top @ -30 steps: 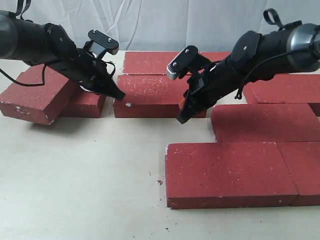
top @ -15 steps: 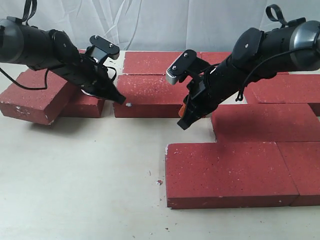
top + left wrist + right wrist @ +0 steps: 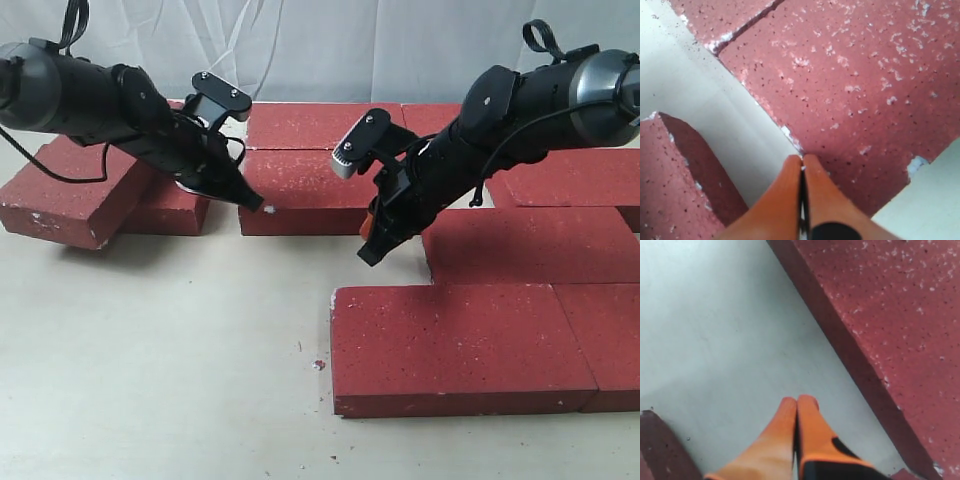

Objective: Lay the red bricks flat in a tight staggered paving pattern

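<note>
Here, the red bricks point(image 3: 460, 345) lie on the tabletop point(image 3: 160, 350) with their long axes running left-right across the frame. The exception is the leftmost brick point(image 3: 70, 195), which sits skewed and partly hides the one behind it. The left gripper point(image 3: 255, 205), closed and empty, touches the middle brick point(image 3: 300, 190) at its front-left corner. The right gripper point(image 3: 368, 255), also closed, hangs over bare tabletop. Bricks at the right edge are cut off.
</note>
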